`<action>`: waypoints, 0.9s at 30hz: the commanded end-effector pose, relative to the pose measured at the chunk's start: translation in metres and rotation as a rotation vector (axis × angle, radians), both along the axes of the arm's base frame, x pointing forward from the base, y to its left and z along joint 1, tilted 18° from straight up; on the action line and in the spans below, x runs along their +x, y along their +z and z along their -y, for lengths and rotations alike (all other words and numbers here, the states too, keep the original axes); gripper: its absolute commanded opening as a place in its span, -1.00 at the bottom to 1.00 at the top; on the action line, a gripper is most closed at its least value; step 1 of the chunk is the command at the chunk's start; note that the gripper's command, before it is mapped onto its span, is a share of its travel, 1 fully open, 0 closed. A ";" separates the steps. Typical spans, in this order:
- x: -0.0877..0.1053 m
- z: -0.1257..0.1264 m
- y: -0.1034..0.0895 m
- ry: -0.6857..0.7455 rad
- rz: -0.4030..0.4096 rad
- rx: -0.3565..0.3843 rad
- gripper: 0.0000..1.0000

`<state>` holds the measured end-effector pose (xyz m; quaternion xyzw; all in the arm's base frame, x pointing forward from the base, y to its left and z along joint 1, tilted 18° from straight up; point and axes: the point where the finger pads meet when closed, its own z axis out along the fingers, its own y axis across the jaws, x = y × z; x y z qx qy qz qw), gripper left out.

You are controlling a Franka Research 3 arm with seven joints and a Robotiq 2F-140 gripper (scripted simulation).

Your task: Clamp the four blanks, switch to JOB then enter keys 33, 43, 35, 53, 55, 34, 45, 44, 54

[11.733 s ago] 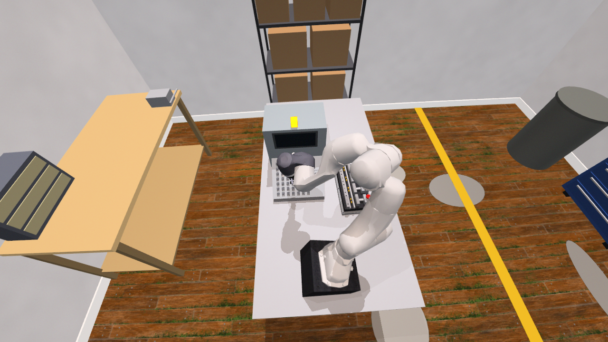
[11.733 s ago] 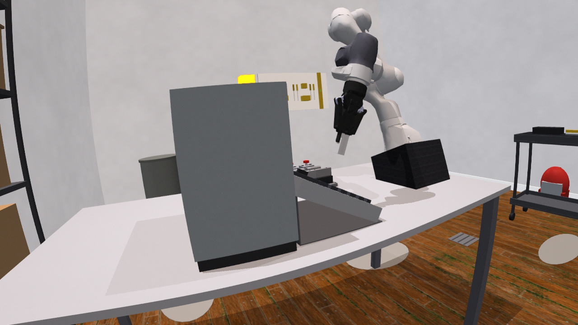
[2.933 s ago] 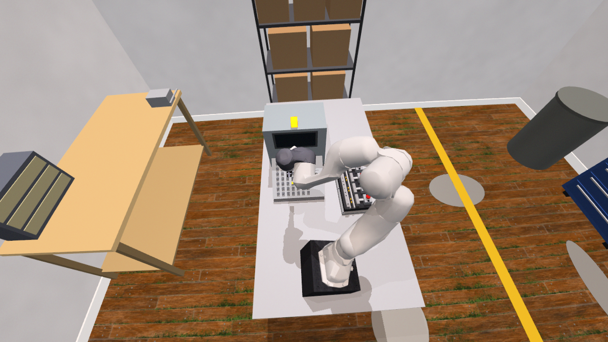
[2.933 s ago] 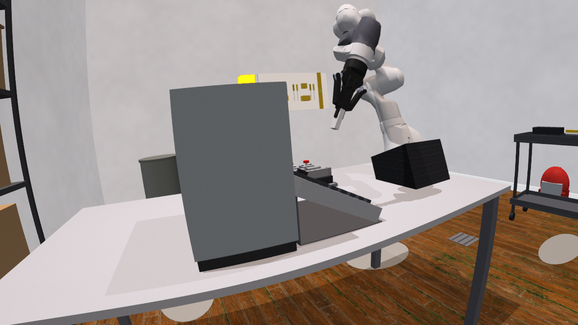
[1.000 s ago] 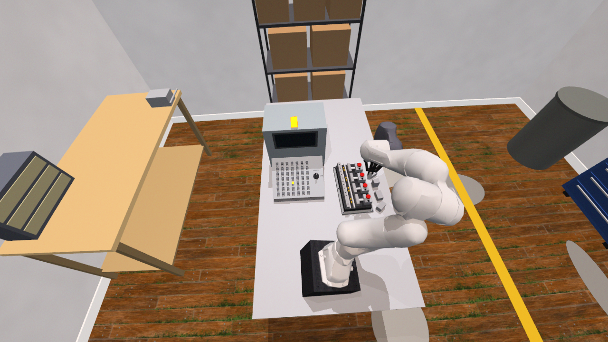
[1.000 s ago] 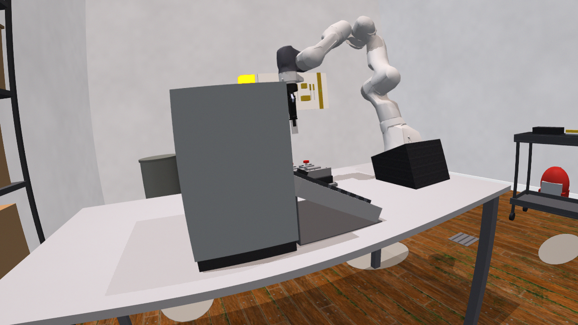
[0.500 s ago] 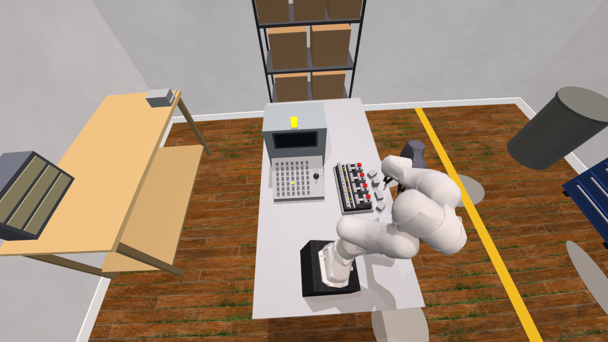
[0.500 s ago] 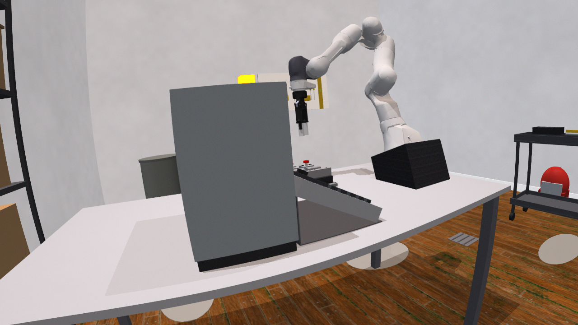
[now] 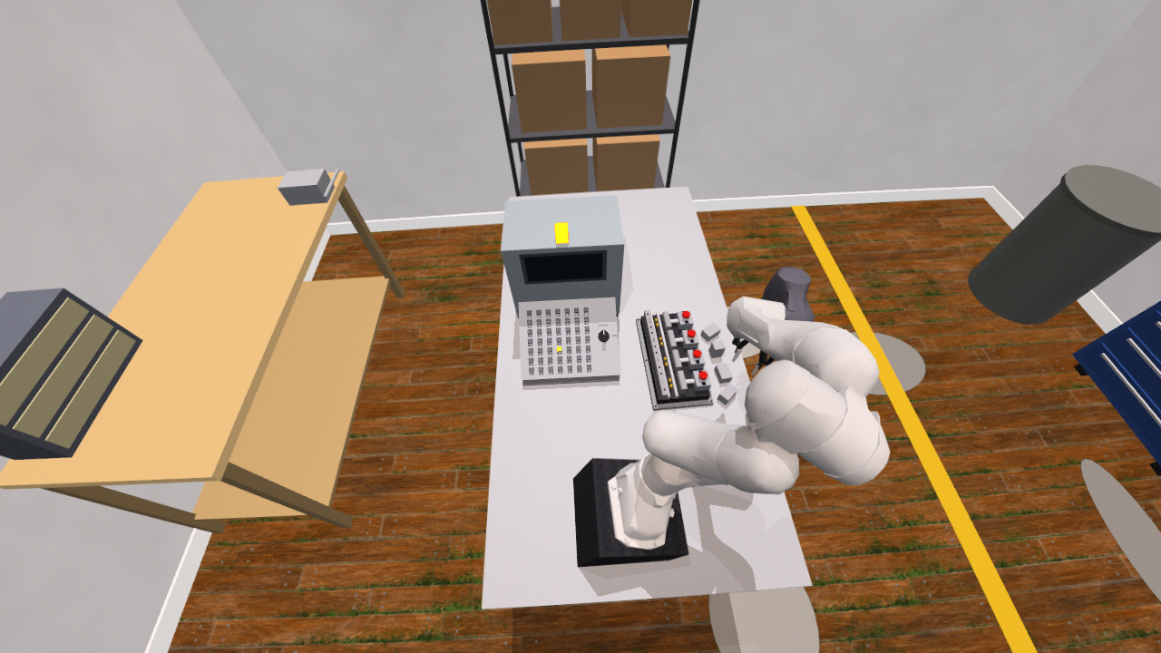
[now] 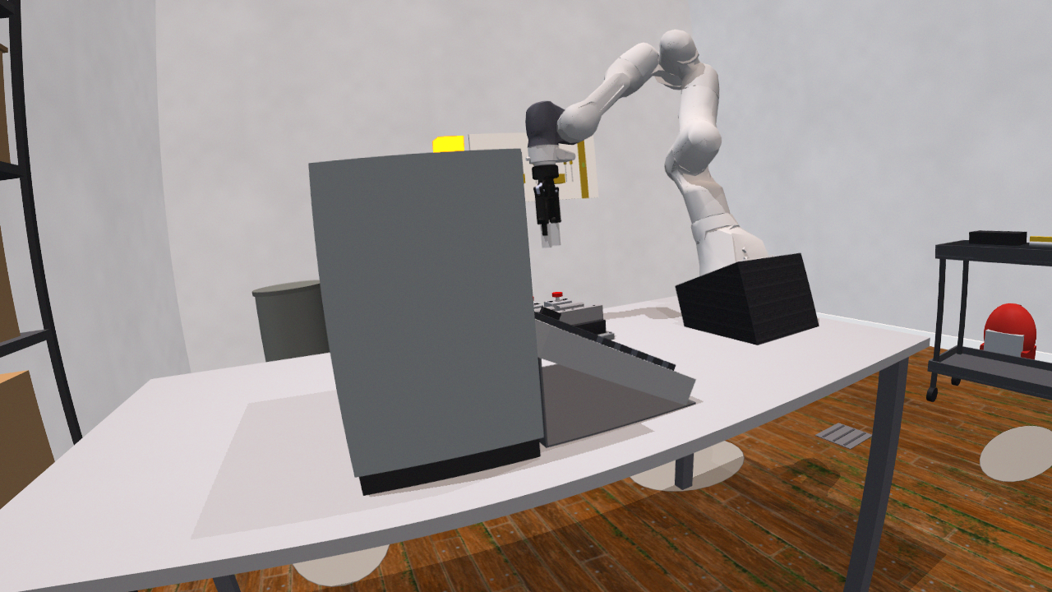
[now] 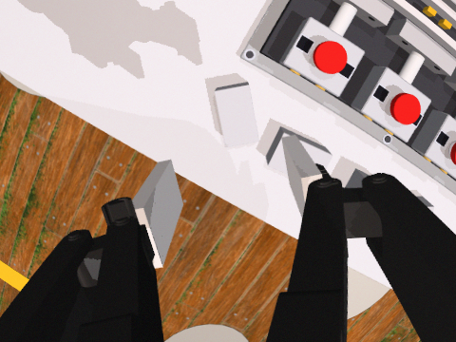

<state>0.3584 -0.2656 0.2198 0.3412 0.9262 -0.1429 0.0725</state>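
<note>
The black two-finger claw (image 9: 747, 355) (image 10: 550, 235) (image 11: 230, 171) hangs part-open, grasping nothing, high near the loose grey rectangular blanks (image 9: 727, 395) (image 11: 237, 114), presumably spread to straddle one for loading.

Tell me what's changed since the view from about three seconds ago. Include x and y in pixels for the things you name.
The gripper (image 9: 747, 357) (image 10: 550, 239) (image 11: 230, 171) swung away from the keypad (image 9: 568, 376) to beyond the loose blanks (image 9: 723, 373) (image 11: 237, 114), its fingers now apart with nothing between them. The amber lamp (image 9: 561, 233) (image 10: 449, 143) stayed lit, and one key (image 9: 559, 349) stayed yellow.
</note>
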 end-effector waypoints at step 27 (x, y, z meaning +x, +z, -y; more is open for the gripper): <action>0.003 0.013 -0.040 -0.018 0.010 0.001 -0.20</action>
